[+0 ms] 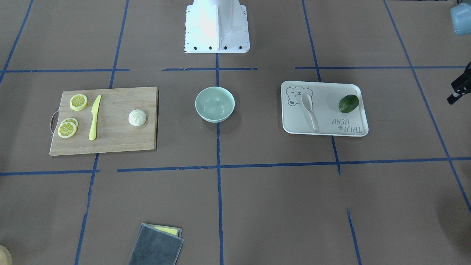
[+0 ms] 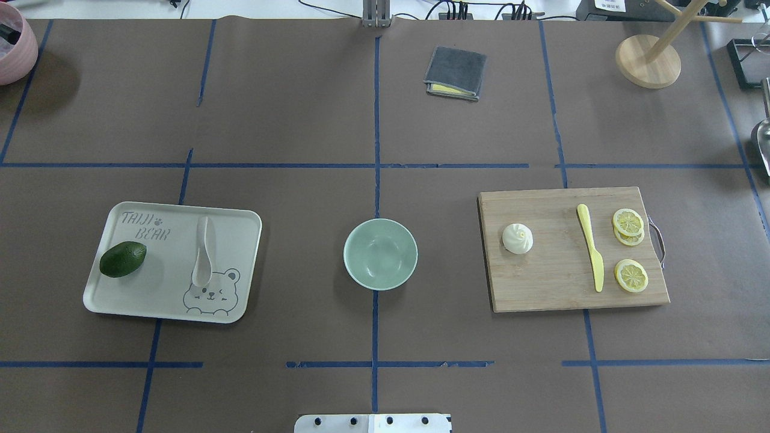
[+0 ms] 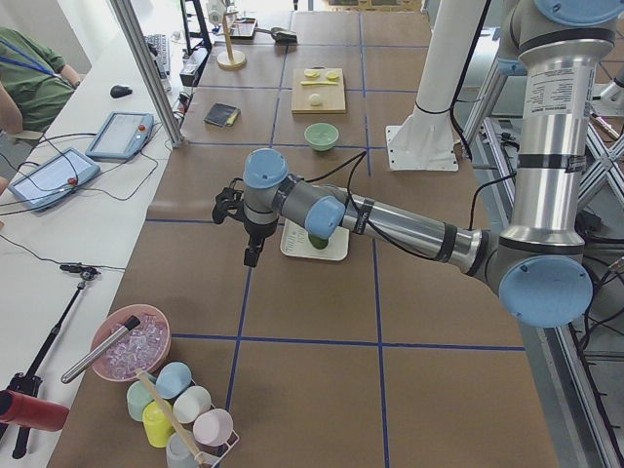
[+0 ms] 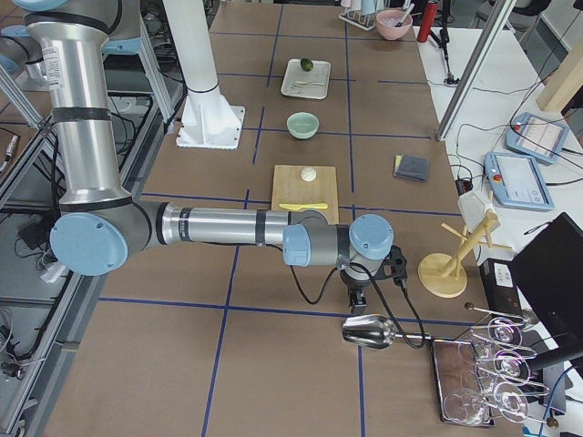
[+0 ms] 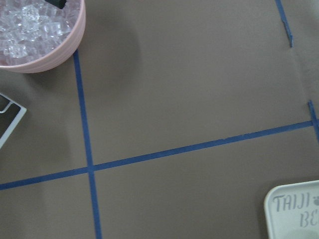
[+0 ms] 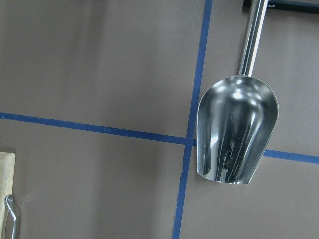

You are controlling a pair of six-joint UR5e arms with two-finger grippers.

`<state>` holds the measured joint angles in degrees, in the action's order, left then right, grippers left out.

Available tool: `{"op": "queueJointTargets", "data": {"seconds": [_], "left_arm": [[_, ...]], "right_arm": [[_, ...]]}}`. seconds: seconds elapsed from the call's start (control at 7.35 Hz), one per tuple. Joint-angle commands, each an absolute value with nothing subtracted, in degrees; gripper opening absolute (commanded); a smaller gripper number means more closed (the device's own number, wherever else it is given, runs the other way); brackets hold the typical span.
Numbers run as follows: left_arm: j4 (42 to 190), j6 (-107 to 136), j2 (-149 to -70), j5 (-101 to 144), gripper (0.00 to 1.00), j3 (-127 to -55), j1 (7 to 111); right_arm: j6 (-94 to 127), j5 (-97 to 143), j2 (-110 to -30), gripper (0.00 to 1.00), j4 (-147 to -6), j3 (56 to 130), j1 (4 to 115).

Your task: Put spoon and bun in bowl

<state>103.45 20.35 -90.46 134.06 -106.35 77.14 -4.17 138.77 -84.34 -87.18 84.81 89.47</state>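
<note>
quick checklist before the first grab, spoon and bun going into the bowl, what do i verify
1. Bowl upright and empty: ok.
2. Spoon lies free on the tray, apart from the avocado: ok.
3. Bun sits on the cutting board, apart from the knife: ok.
4. Left gripper over the spoon: not ok, it hangs beside the tray. Open or shut: open.
5. Right gripper over the bun: not ok, it hangs off the board, near a metal scoop. Open or shut: open.

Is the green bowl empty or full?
Empty. The bowl shows only its bare green inside; the spoon lies on the tray, the bun on the board.
</note>
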Motion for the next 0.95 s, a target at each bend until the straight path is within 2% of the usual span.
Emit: {"op": "queueJointTargets", "data": {"seconds": [0.0, 0.27, 0.54, 0.82], "left_arm": [[109.1, 36.0, -90.5, 133.2, 1.0, -108.5, 68.6], [116.9, 52.7, -91.5, 126.8, 1.0, -108.9, 58.1], [117.0, 64.1, -96.5, 119.0, 0.99, -108.4, 48.6], [116.7, 67.1, -99.7, 114.1, 0.99, -105.7, 44.0]], "right_arm": [[-4.0, 138.9, -84.4, 1.0, -87.2, 84.6, 89.5], [-4.2, 138.3, -83.2, 1.0, -87.2, 85.7, 89.5], [-4.0, 138.8, -83.8, 1.0, -87.2, 86.4, 89.5], [-0.9, 140.7, -83.8, 1.0, -87.2, 87.9, 89.5]]}}
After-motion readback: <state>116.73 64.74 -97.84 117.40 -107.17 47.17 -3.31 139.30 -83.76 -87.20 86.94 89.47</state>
